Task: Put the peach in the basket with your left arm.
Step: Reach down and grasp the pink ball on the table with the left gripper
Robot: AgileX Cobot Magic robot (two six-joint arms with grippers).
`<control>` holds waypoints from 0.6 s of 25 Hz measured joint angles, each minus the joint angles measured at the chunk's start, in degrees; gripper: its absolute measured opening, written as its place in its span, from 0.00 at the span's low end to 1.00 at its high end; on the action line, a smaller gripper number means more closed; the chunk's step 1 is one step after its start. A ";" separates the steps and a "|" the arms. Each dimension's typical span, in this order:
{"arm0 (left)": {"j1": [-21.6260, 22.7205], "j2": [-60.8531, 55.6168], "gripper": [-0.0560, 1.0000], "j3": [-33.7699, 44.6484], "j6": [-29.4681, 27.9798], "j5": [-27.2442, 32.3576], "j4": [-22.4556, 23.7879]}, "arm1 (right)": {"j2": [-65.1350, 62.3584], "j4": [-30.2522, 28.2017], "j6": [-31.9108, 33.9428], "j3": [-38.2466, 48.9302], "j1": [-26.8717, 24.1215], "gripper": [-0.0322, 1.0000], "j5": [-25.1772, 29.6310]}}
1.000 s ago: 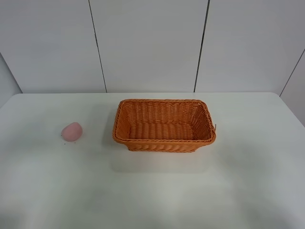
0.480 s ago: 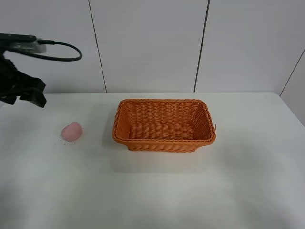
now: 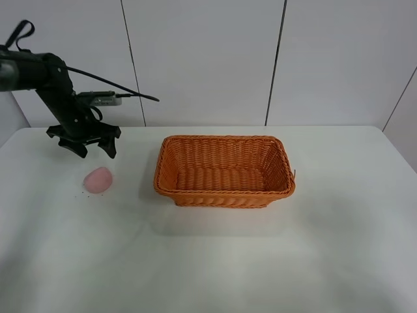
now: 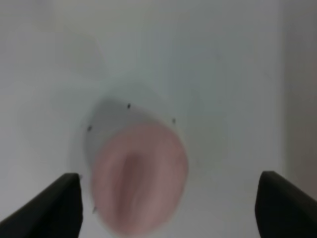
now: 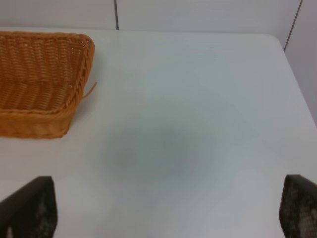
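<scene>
The left tool (image 3: 94, 153) has come in from the left edge and now hangs just above the peach (image 3: 98, 180), slightly to its far side, jaws spread wide and holding nothing. The peach lies unmoved on the desk (image 3: 208, 261), left of the basket (image 3: 225, 194) and well apart from it. Judgement: approach near complete, descent and grasp outstanding.

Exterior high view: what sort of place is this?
Probably a robot test bench, not a home: a plain white table against white wall panels, with an orange-brown woven wicker basket and a small pale pink peach as props.
</scene>
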 joint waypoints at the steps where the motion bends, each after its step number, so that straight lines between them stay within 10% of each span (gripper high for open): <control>1: 0.00 1.44 0.76 -0.20 0.00 -0.06 0.27 | 0.00 0.00 0.00 0.00 0.00 0.70 0.00; 15: 0.00 7.59 0.71 -0.34 -0.20 1.09 3.60 | 0.00 0.00 0.00 0.00 0.00 0.70 0.00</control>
